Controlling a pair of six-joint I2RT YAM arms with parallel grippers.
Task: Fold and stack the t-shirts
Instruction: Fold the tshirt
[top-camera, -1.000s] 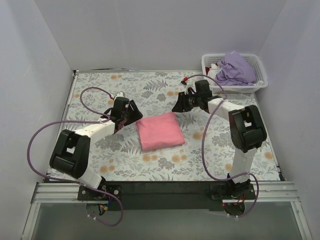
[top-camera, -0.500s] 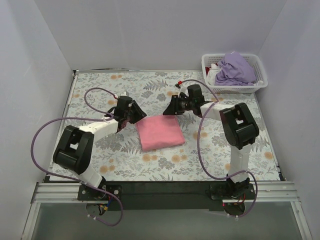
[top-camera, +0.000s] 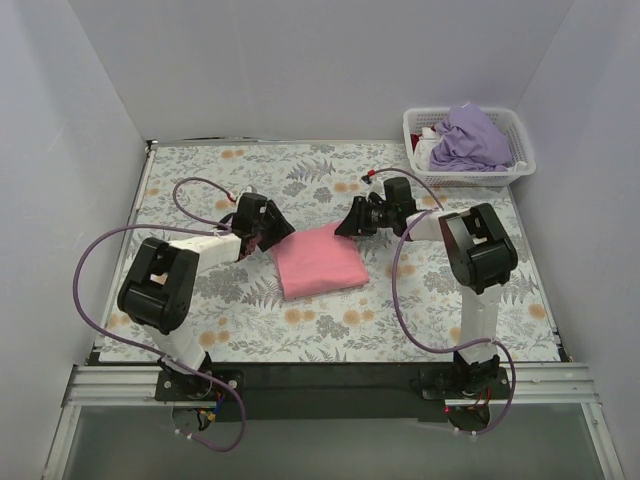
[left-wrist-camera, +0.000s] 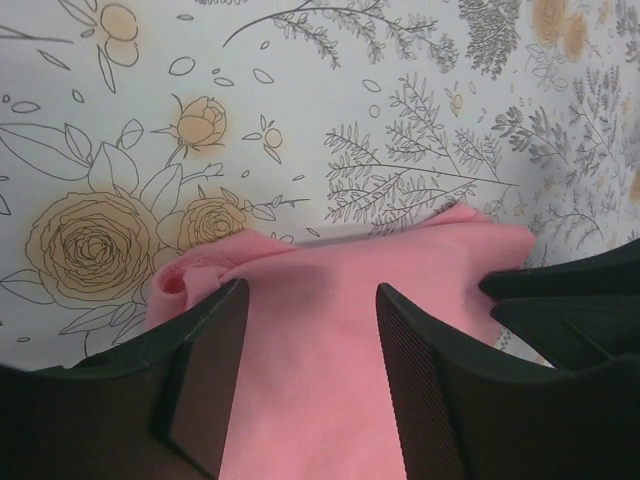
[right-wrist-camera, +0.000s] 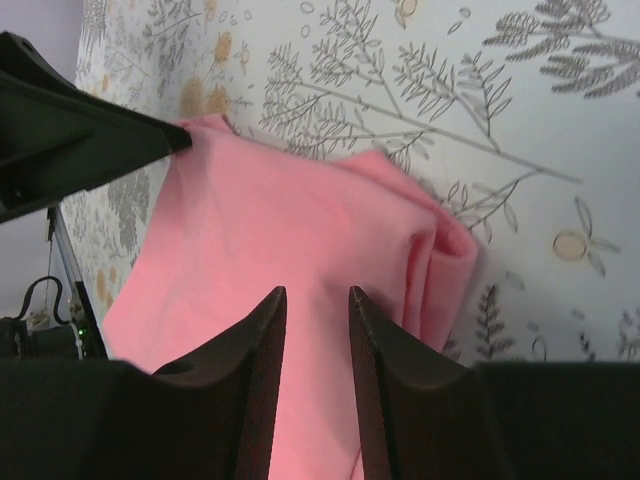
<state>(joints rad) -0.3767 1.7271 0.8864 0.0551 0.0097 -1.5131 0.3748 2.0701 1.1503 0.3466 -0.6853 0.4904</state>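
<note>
The salmon pink t-shirt (top-camera: 318, 260) lies folded into a rectangle in the middle of the floral tablecloth. My left gripper (top-camera: 277, 230) is at its far left corner, open, with its fingers straddling the pink cloth (left-wrist-camera: 320, 380). My right gripper (top-camera: 346, 224) is at its far right corner, open with a narrower gap, and the pink cloth (right-wrist-camera: 250, 230) shows between and beyond its fingers. Each wrist view shows the other gripper's black fingers across the shirt. The lavender t-shirt (top-camera: 470, 140) lies crumpled in the white basket (top-camera: 413, 124) at the far right.
The basket also holds some white cloth under the lavender shirt. White walls close in the table on the left, back and right. Purple cables loop from both arms over the tablecloth (top-camera: 200, 180).
Both grippers have moved inward and down to the far corners of the pink shirt, the left one to the right, the right one to the left. The shirt has not moved.
</note>
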